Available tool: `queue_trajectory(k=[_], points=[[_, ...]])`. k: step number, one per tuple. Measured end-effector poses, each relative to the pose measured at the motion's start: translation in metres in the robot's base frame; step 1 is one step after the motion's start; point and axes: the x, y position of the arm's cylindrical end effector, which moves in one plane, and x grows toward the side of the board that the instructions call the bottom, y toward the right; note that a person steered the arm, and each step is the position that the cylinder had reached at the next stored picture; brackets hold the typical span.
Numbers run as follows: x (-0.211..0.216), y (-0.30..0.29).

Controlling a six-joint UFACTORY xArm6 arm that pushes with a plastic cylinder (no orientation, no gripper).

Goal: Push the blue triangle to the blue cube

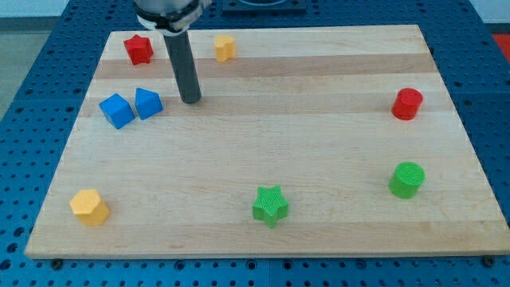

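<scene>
The blue cube lies at the view's left on the wooden board. The blue triangle sits right beside it on its right, the two touching or nearly so. My tip rests on the board a short way to the right of the blue triangle, with a small gap between them. The dark rod rises from it toward the view's top.
A red star and a yellow block lie near the top edge. A red cylinder and a green cylinder lie at the right. A green star and a yellow block lie near the bottom.
</scene>
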Motion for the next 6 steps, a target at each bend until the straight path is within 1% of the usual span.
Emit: queue_trajectory(k=[1,2,4,6], points=[[0.030,-0.007],[0.026,-0.016],[0.002,-0.045],[0.002,-0.077]])
